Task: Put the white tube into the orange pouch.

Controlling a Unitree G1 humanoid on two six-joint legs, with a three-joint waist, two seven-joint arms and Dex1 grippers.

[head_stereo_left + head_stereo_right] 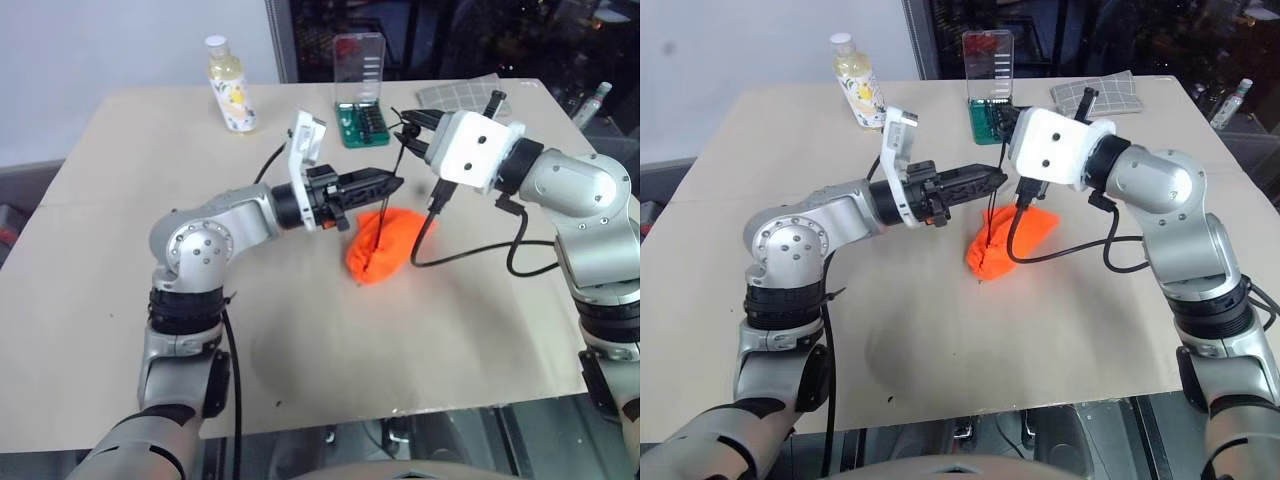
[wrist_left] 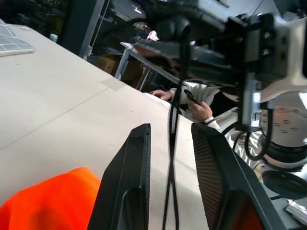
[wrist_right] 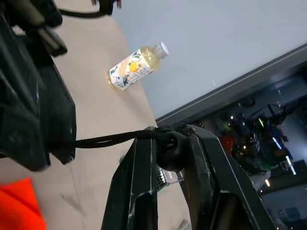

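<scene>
The orange pouch (image 1: 390, 245) lies crumpled on the table's middle. Its thin black cord (image 3: 110, 139) rises from it, pulled taut. My right gripper (image 3: 170, 132) hangs above and behind the pouch, shut on the black stopper bead (image 3: 171, 152) at the cord's top end. My left gripper (image 1: 397, 183) points rightward just above the pouch. Its fingers (image 2: 132, 163) stand apart, and the cord runs through the gap without being pinched. The white tube is out of view.
A bottle of yellowish liquid (image 1: 228, 85) stands at the table's back left. A green bit case (image 1: 360, 95) and a grey checked pouch (image 1: 462, 92) sit at the back. A slim pale object (image 1: 598, 100) lies past the right edge. A person's hand (image 2: 199, 109) shows beyond the table.
</scene>
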